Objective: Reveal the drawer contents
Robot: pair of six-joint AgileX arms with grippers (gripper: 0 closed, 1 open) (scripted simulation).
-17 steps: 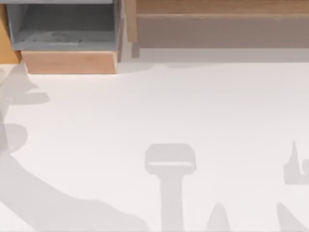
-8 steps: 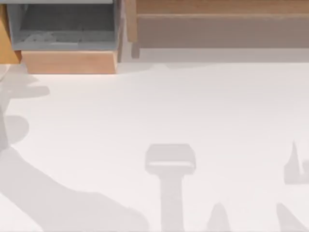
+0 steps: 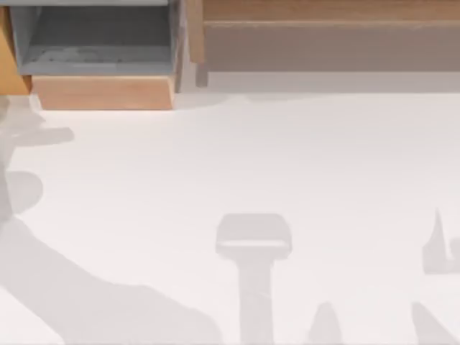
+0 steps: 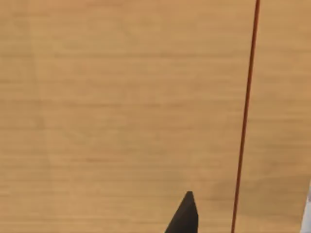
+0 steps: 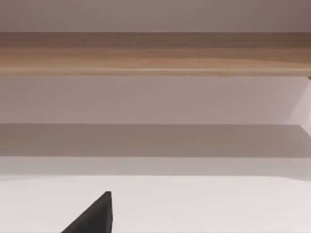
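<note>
A wooden shelf lies along the table's far edge, from the middle to the right. It has orange-brown wooden sides and a flat pale grey inside, and the picture's edge cuts it off. The right wrist view looks at the shelf (image 5: 155, 53) from low over the table, with a dark tip of my right gripper (image 5: 97, 216) at the picture's edge. A dark tip of my left gripper (image 4: 187, 216) sits close against an orange-brown wooden panel (image 4: 121, 107) with a thin dark-red seam (image 4: 245, 121).
A grey-lined box (image 3: 97, 43) with a light tan wood front (image 3: 100, 93) stands at the far left, with an orange wooden piece (image 3: 7, 65) beside it. The white table (image 3: 230, 165) carries soft arm shadows at its left and near edges.
The arm shadow on the table's left has shifted slightly, and a faint mark inside the grey-lined box has moved left. The shelf has not moved.
</note>
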